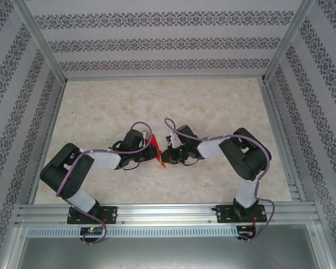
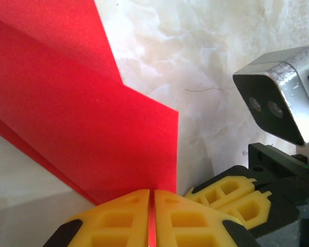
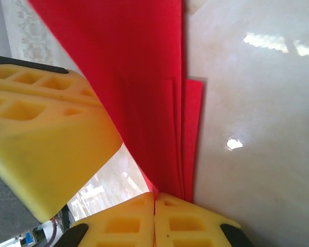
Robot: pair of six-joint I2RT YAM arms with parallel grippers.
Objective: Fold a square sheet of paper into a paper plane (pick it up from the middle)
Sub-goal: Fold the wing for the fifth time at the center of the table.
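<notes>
The square sheet of paper [image 1: 158, 154] is bright red and folded into several layers. It hangs a little above the table's middle, pinched between my two grippers. My left gripper [image 1: 152, 150] is shut on it from the left. In the left wrist view the paper [image 2: 67, 103] rises from between the closed yellow fingertips [image 2: 152, 206] and shows a diagonal crease. My right gripper [image 1: 168, 154] is shut on it from the right. In the right wrist view the layered paper [image 3: 139, 77] fans up from that gripper's closed fingertips [image 3: 155, 206]. The two grippers sit tip to tip.
The marble-patterned table [image 1: 213, 106] lies bare around the arms, fenced by aluminium rails [image 1: 162, 214] and patterned walls. The right gripper's yellow fingers [image 2: 232, 198] and its wrist camera [image 2: 283, 100] sit close by in the left wrist view. The left finger [image 3: 41, 139] crowds the right wrist view.
</notes>
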